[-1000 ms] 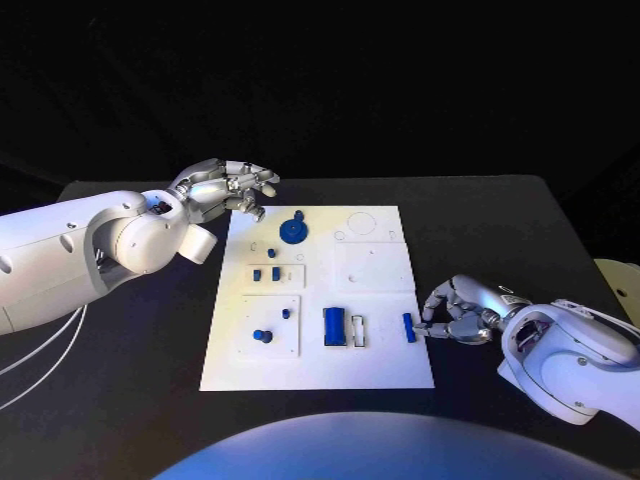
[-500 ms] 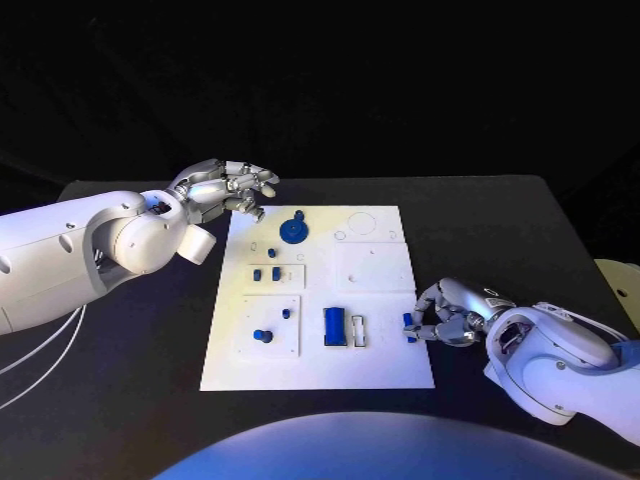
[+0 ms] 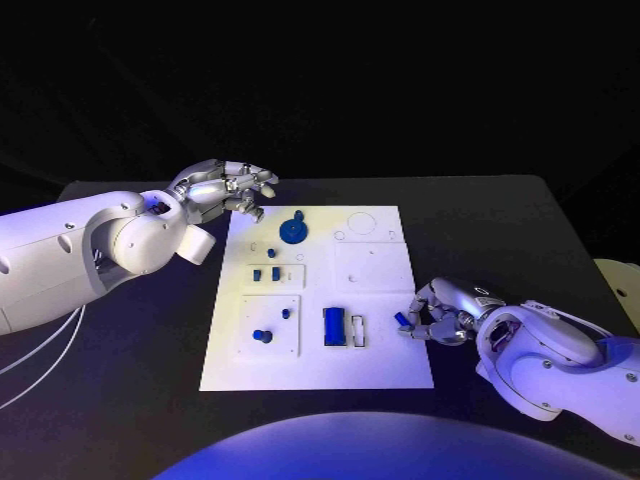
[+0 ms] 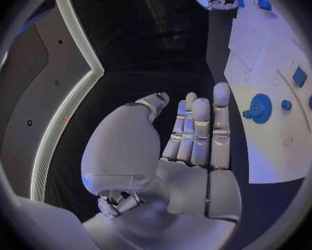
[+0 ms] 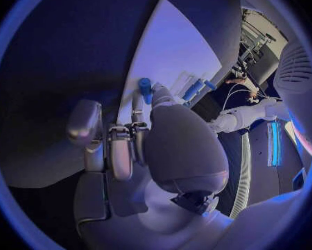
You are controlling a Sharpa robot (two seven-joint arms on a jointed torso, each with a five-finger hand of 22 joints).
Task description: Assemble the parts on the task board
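Right robot hand (image 3: 443,313) pinches a small blue peg (image 3: 404,319) at the right edge of the task board (image 3: 378,260), peg tilted and just over the board surface. Left robot hand (image 3: 228,188) hangs off the board's far left corner over the desk (image 3: 493,220), fingers together, nothing held. Blue gear (image 3: 294,232) lies on the board near that corner.

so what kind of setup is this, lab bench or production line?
Looks like a lab test bench, probably a demo or data-collection rig: a black table against a dark backdrop, one white task board with small blue parts, and nothing else of a production line in sight.
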